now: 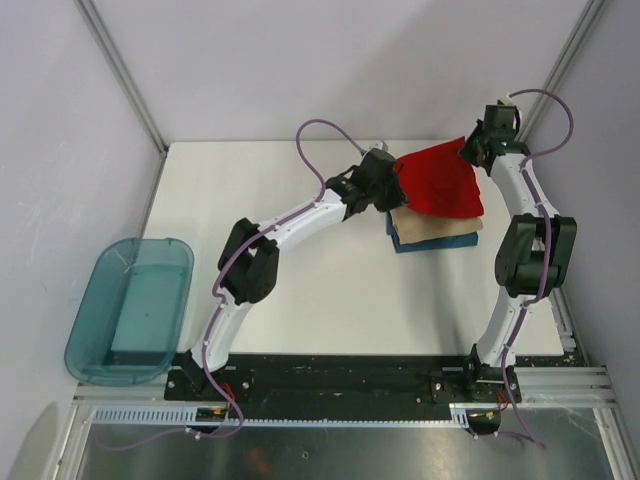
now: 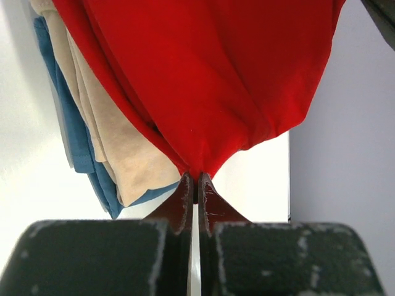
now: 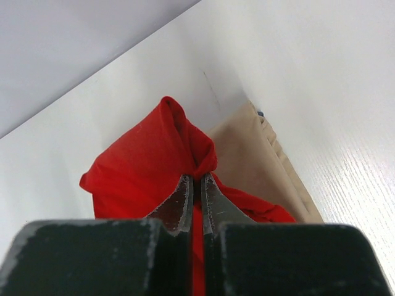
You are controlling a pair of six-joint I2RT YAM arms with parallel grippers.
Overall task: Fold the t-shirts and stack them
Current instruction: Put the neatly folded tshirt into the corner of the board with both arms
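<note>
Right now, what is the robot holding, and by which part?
The red t-shirt. The left end effector pinches one bunched corner, and the right end effector pinches another.

A white table top point(image 1: 330, 300) is observed at the centre of the frame, enclosed by pale grey walls point(image 1: 300, 60). Metal corner posts point(image 1: 120, 70) are noted at upper left and upper right. An aluminium rail point(image 1: 330, 422) is fixed along the lower edge. Even, diffuse lighting is recorded.

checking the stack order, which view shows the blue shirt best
Left wrist view: the dark blue shirt shows as a long edge beside the tan shirt. Top external gives a thin blue strip under the tan; right wrist barely a speck.
</note>
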